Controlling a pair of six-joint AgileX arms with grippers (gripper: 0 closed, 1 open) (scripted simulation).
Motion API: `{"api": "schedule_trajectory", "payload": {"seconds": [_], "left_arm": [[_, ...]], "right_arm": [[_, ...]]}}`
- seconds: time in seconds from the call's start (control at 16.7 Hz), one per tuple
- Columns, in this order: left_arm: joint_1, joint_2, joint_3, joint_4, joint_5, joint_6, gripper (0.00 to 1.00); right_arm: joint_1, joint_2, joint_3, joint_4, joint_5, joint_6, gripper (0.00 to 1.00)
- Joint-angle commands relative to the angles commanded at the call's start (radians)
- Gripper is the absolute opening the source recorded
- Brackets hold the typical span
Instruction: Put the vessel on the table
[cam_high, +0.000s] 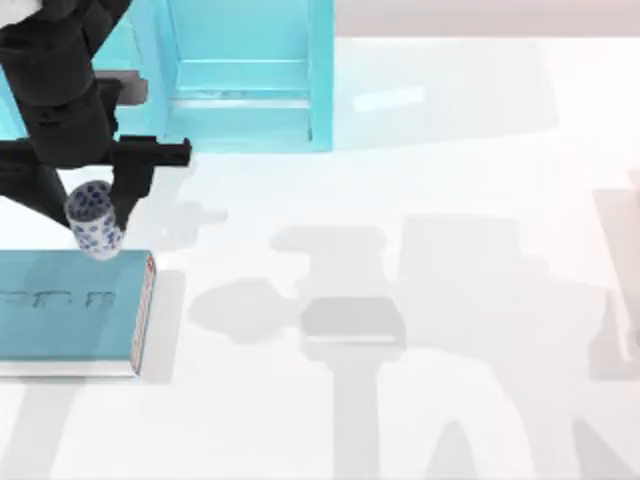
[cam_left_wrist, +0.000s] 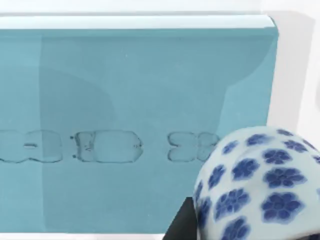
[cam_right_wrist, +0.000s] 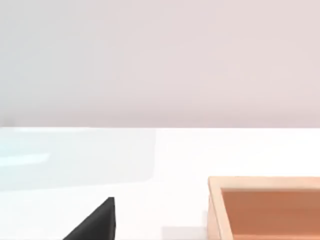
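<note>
One arm is doing the work: my left gripper (cam_high: 100, 205) is at the table's far left, clenched around the vessel (cam_high: 93, 218), a dark finger (cam_high: 128, 190) visible against its side. The cup hangs just over the far edge of the teal book (cam_high: 70, 305), near the book's red-marked spine and in front of the teal shelf unit (cam_high: 250, 75). In the left wrist view the vessel (cam_left_wrist: 260, 185) sits close under the camera with the book's cover (cam_left_wrist: 125, 125) spread beneath it. I cannot tell whether the cup is clear of the cover or touching it.

As I read it, the cup is held sideways-on so the fingers span its narrow body, which should keep it upright for the set-down. Bare table (cam_high: 400, 150) lies just beside it to the right, so I judge a short carry that way comes next, then a lowering. My right arm is parked; its wrist view looks across the table toward an orange-brown tray (cam_right_wrist: 265, 210), and I cannot tell how its claw stands.
</note>
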Motion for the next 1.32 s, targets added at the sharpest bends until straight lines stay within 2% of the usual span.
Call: {"api": "schedule_trajectory", "payload": {"seconds": [0.48,0.72,0.96,1.32], "left_arm": [[-0.311,0.401,0.694,-0.278,0.015,-0.313,0.00],[-0.449,0.551,0.971,-0.379,0.018,-0.451,0.00],[-0.519,0.620,1.093,-0.425,0.018,-0.522,0.00],[-0.518,0.622,1.092,-0.422,0.018,-0.522,0.00]], "right_arm": [[0.000,0.000,0.000,0.000,0.000,0.000,1.00],[0.000,0.000,0.000,0.000,0.000,0.000,1.00],[0.000,0.000,0.000,0.000,0.000,0.000,1.00],[0.000,0.000,0.000,0.000,0.000,0.000,1.00]]}}
